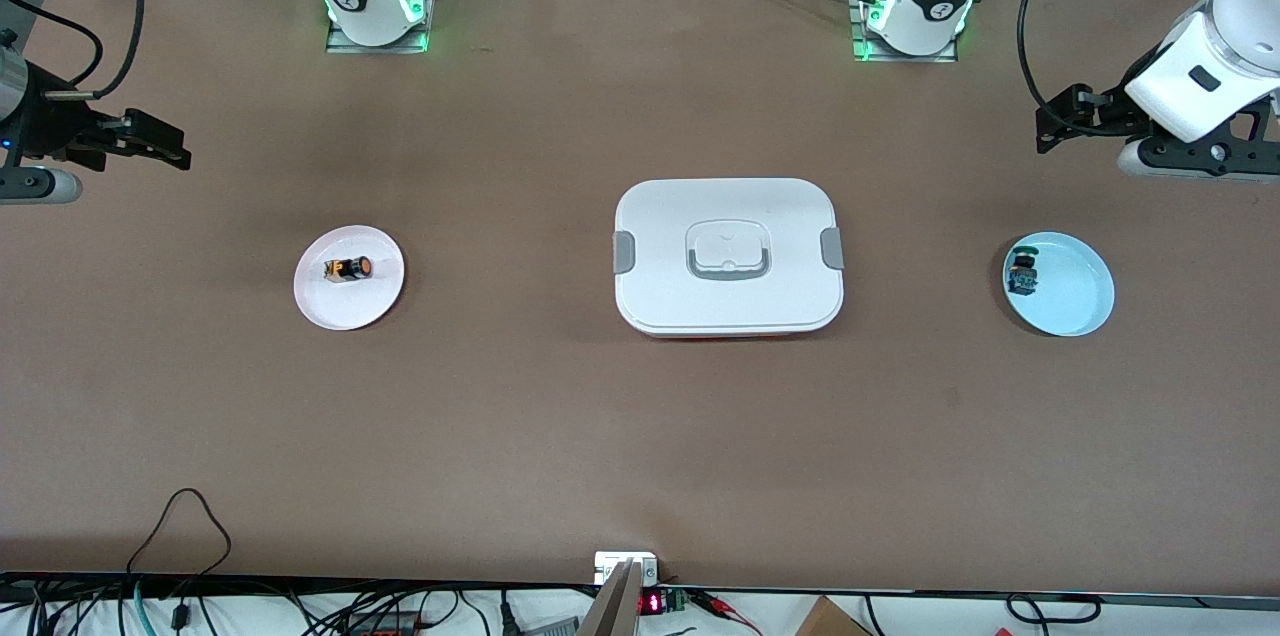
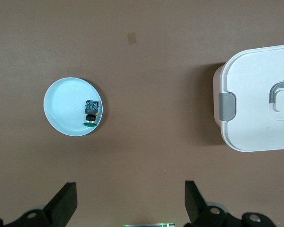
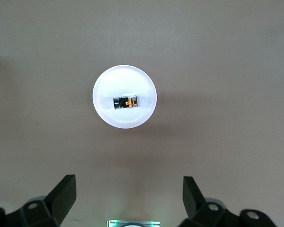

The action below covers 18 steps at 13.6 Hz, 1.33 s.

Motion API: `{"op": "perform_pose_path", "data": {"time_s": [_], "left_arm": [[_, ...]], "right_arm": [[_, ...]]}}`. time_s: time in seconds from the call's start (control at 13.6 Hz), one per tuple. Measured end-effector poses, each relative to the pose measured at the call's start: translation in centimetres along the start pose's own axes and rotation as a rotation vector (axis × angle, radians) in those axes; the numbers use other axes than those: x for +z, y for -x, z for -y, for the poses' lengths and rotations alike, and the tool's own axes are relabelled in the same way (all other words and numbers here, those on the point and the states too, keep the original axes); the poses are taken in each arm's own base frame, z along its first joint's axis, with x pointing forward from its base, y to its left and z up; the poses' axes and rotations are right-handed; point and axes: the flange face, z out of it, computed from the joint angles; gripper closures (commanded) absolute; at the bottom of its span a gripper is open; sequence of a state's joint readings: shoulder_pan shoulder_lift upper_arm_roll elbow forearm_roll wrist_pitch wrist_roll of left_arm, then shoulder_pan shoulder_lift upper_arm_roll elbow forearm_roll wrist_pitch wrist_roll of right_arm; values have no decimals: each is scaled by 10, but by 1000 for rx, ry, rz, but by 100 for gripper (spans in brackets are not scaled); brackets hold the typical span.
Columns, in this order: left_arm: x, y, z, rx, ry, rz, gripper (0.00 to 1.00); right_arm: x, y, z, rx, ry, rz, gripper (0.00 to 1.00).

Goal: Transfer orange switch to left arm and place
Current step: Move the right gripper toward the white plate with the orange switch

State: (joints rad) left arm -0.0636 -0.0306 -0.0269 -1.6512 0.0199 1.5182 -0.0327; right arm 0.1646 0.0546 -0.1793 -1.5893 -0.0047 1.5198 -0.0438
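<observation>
nearest the front camera among the things on the table (image 1: pixel 560 436), we find the box (image 1: pixel 728 256), its reddish bottom edge just showing under the white lid. it sits mid-table with grey clips at both ends and a recessed handle in the centre of the lid.

toward the right arm's end of the table we see a pale pink plate (image 1: pixel 349 278), and the orange switch (image 1: pixel 348 268) lies on its side on it, roughly in the middle of the plate. the right wrist view shows the same thing from above: the switch resting on the plate, touching nothing else.

toward the left arm's end we see a light blue plate (image 1: pixel 1059 284) with a green-topped switch (image 1: pixel 1022 273) lying near the rim on the box's side.

our 2 arms both wait, raised over bare table at the 2 ends, well apart from the plates and the box. the right gripper (image 3: pixel 128 196) hangs above the table beside the pink plate, its fingers (image 3: pixel 64 191) spread wide with nothing between them. the left gripper (image 2: pixel 131 198) hangs over the table near the blue plate, its fingers (image 2: pixel 66 198) likewise spread wide and holding nothing.
</observation>
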Motion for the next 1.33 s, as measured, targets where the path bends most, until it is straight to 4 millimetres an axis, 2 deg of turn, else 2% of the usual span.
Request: {"op": "perform_pose_path", "data": {"time_s": [0.59, 1.1, 1.33], "left_arm": [[-1, 1, 0, 0, 0, 2, 0], [-2, 1, -1, 1, 0, 2, 0], [-2, 1, -8, 10, -2, 0, 0]], "right_arm": [[2, -1, 0, 0, 0, 4, 0], [26, -18, 1, 1, 15, 32, 0], [36, -27, 1, 2, 19, 28, 0]]}}
